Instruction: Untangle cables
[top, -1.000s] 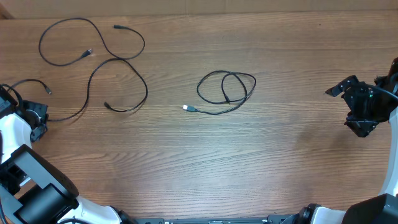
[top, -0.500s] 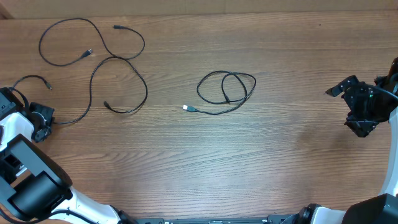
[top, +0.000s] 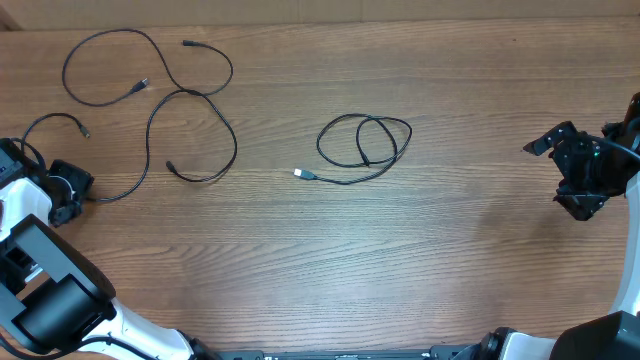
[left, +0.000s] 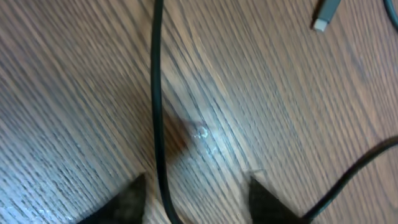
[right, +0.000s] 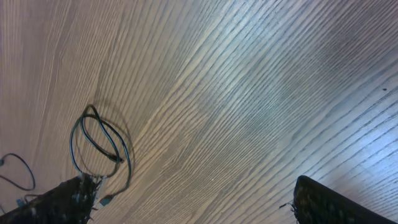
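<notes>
The table is warm mid-brown wood with fine darker grain streaks running left to right. The far-left cable, the looped cable beside it and the middle coiled cable are black; the coiled one's plug is silver-white. The left gripper and right gripper are black, and the left arm shell is white.

This looks like a robotics lab or test bench. A plain wood-grain table fills almost the whole overhead frame. A white-and-black robot arm reaches in from the lower left corner and a second arm from the right edge. Thin black cables lie spread out as test pieces in the upper left and the centre.
</notes>
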